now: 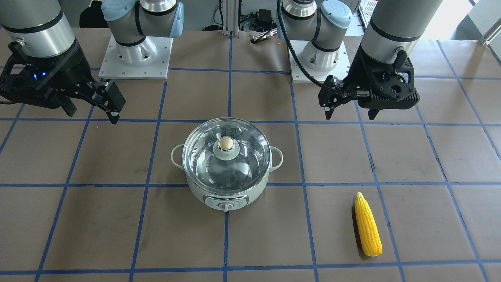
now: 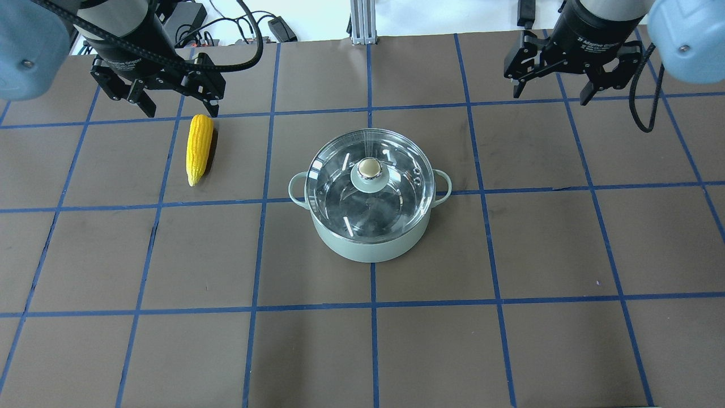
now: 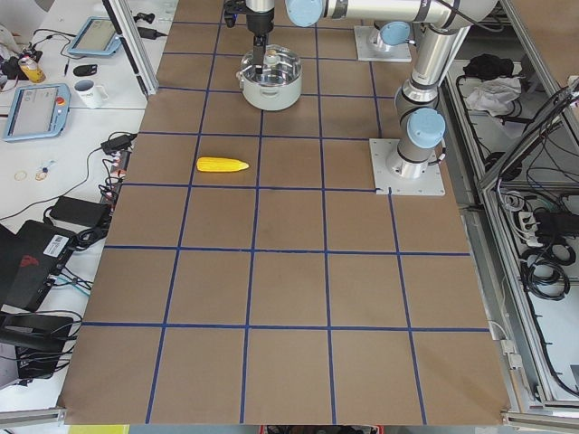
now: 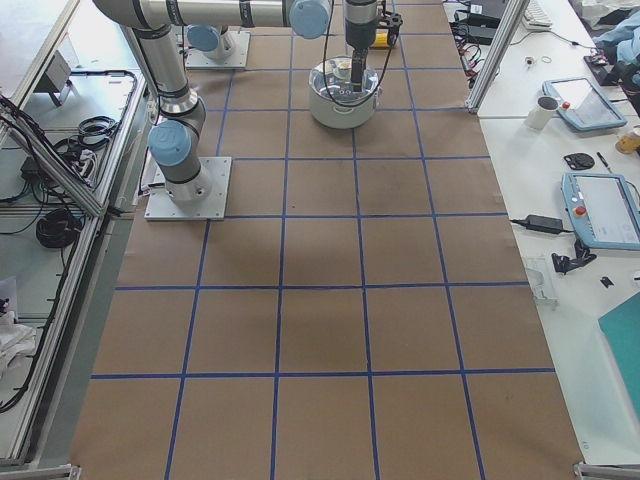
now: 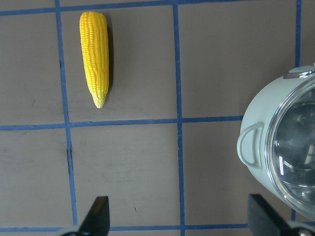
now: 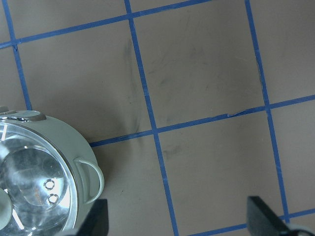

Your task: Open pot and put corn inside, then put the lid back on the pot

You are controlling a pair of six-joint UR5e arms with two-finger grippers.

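The mint-green pot [image 2: 371, 241] stands at the table's middle with the glass lid [image 2: 396, 187] closed on it, beige knob [image 2: 369, 167] up. It also shows in the front view [image 1: 226, 196]. The yellow corn [image 2: 199, 147] lies on the table to the pot's left, also in the front view [image 1: 367, 229] and left wrist view [image 5: 95, 54]. My left gripper [image 2: 173, 105] hangs open and empty just beyond the corn's thick end. My right gripper [image 2: 552, 90] hangs open and empty beyond and right of the pot.
The brown table [image 2: 510, 255] carries a blue tape grid. The arm bases [image 1: 135, 58] stand at the robot's side. Cables and a metal post [image 2: 359, 22] line the far edge. Side benches hold tablets and a mug [image 3: 90, 90].
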